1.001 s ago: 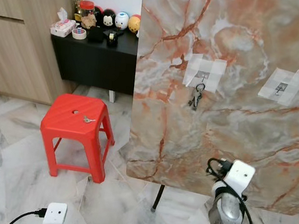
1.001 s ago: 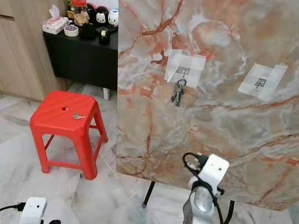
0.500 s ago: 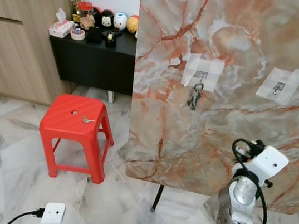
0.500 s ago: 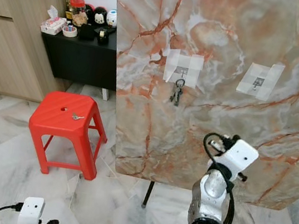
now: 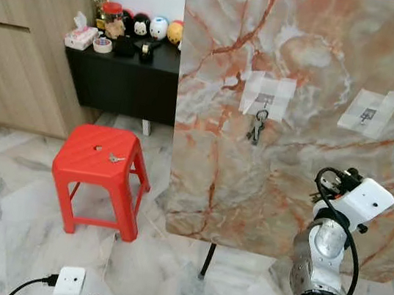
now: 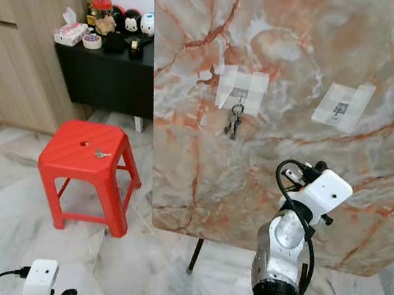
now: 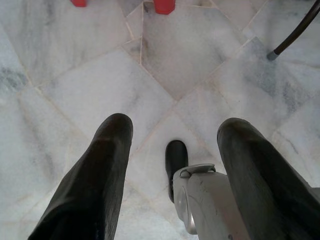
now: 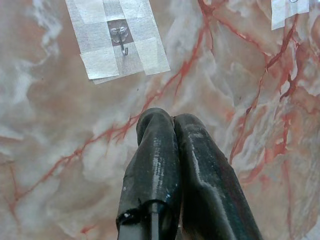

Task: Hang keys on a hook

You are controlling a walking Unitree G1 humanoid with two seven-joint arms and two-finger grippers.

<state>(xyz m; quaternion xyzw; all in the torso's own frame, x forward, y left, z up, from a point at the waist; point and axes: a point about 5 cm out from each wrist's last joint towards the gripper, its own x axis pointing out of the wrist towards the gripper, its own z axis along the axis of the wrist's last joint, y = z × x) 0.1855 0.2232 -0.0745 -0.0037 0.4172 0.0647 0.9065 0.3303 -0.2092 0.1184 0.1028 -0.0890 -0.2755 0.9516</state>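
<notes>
Plainly, keys: a small bunch of dark metal keys on a round ring (image 5: 257,127) hung from the left-hand small metal hook (image 5: 265,100), the ring at the top and the blades dangling close together against the board.
Hooks: each little hook sat in a patch of pale crossed tape strips; the right-hand taped hook (image 5: 369,114) was bare, and in the right wrist view a bare silver hook (image 8: 120,37) showed in the middle of its tape.
Board: a large upright slab with pink, orange and grey marble veining (image 5: 322,55) stood on thin dark legs over the pale marble-tiled floor (image 5: 1,215).
Second key: one small silver key (image 5: 115,157) lay flat on top of the red plastic stool (image 5: 99,159), well apart from the board, to its left.
Right gripper: the right gripper (image 8: 172,125) was raised in front of the lower part of the board, its two long black fingers pressed together with nothing between them, pointing at the marbled surface below the bare hook.
Left gripper: the left gripper (image 7: 172,145) hung low over the floor tiles, its fingers spread wide and holding nothing.
Background: a low black table (image 5: 130,71) with round toy figures and a tape roll stood beside a light wooden cabinet (image 5: 20,39).
</notes>
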